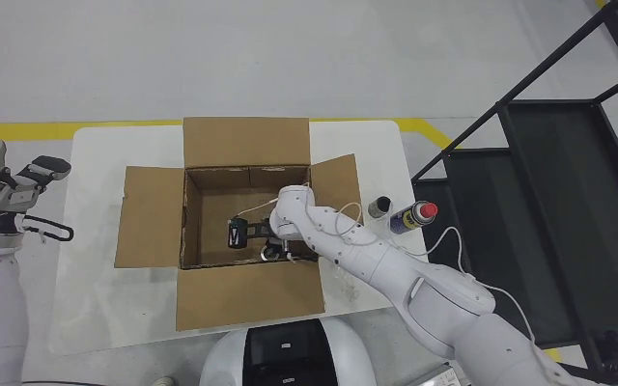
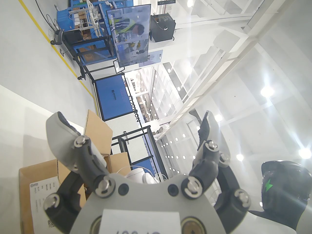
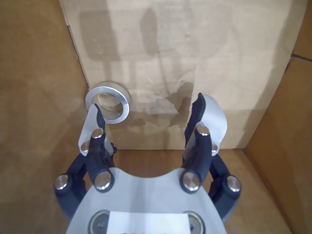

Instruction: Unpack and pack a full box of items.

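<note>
An open cardboard box stands in the middle of the white table, flaps spread outward. My right gripper is down inside it, open, with nothing between its fingers. In the right wrist view the gripper hovers just above the box floor, and a silver metal ring lies flat by a side wall, right at one fingertip. My left gripper is at the table's far left edge, open and empty. In its own wrist view the left gripper points up toward the ceiling, the box low behind it.
A black can and a spray can with a red cap stand on the table just right of the box. A black metal shelving rack rises beyond the table's right edge. Yellow floor tape runs behind the table.
</note>
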Robot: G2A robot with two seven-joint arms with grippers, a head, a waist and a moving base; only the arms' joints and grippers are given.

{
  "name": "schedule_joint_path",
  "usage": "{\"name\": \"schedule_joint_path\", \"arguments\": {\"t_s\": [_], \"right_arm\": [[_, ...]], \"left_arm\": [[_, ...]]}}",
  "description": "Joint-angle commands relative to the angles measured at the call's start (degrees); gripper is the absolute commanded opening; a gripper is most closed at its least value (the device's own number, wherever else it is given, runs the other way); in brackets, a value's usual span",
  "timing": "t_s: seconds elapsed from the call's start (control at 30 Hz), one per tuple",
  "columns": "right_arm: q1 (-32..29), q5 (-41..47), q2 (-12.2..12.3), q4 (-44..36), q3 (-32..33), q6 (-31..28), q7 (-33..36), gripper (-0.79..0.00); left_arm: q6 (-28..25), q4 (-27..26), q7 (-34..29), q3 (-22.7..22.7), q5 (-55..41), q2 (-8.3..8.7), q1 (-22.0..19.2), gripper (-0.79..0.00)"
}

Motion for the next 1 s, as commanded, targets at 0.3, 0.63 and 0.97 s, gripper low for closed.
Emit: {"name": "schedule_joint_path", "arguments": {"t_s": [0.3,0.63,0.97], "right_arm": [[0.79,-1.44,-1.15,3.08,-0.97,-0.11,-0.48,-0.733],[1.29,-3.74,-0.79,0.7,0.88,2.85,-1.37,-0.785],[-2.26,-7.76,2.41,-9.35,6.97,7.1,-2.97,-0.785]], "left_arm": [[0.0,0.0,0.0,0.0,0.0,0.0,0.0,0.0],[0.0,0.0,0.0,0.0,0.0,0.0,0.0,0.0],[0.0,0.0,0.0,0.0,0.0,0.0,0.0,0.0]]}}
